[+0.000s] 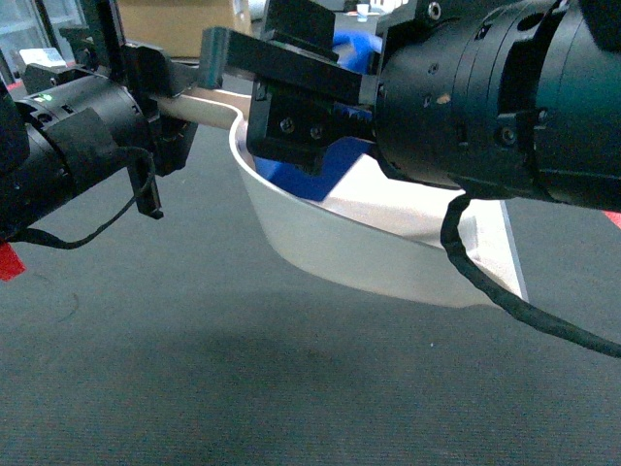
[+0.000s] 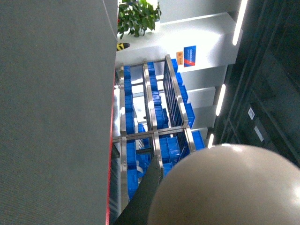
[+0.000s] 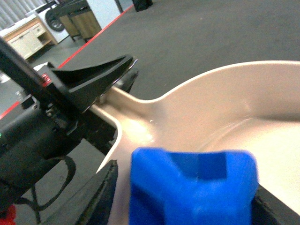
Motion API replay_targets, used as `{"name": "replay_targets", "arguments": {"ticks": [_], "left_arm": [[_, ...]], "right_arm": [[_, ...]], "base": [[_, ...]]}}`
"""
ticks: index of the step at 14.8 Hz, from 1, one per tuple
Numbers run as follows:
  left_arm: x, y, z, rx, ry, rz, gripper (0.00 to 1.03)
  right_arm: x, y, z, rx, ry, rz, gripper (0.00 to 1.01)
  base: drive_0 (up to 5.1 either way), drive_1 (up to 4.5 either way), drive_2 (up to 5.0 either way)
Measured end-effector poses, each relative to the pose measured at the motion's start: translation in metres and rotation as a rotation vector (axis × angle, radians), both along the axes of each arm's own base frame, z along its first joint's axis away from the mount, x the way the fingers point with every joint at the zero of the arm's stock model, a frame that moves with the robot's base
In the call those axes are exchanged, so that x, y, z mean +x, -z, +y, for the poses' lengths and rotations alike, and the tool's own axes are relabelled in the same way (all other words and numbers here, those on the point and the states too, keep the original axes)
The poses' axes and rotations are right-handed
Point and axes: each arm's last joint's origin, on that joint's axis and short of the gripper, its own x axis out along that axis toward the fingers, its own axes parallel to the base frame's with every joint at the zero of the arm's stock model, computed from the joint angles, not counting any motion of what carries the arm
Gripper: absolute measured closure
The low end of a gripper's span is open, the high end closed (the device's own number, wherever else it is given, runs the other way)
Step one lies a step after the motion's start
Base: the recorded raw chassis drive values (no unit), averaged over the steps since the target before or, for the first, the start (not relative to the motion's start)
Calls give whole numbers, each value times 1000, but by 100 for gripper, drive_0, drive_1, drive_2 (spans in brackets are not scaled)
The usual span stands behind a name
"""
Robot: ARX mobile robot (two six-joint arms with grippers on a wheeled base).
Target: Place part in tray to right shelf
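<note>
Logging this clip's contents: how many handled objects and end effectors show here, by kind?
Blue part: 1
Beige tray: 1
End effectors, left and right: 2
Total: 4

Dark grey table top (image 1: 194, 388) under everything, w/ red line (image 3: 93, 37) running behind the tool. Potted plant (image 2: 138, 16) & orange-blue sign (image 2: 186, 55) far off. Steel rack w/ blue bins (image 2: 159, 117) opp. wall. Wood cabinet (image 3: 26, 40) in bkgd.
</note>
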Motion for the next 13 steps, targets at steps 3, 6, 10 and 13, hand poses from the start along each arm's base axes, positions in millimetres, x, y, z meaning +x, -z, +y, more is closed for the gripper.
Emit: {"name": "replay_targets", "arguments": {"ticks": [3,6,10,13], "left_arm": [[0,0,0,1,-2,1,91],[0,0,0,2,-1,0,91],[0,0,0,2,-1,0,91],[0,0,0,2,2,0,91]], "right_arm": [[-20,-45,-28,26,153,-234,2],[-71,-56,-95,-98,416,-412,3],[-157,-4,-144,-353,574,-447,3],[-159,-12,-145,-336,587,-481,3]], "base": [[0,0,0],[0,0,0],[0,0,0],[495,-250,-250]]}}
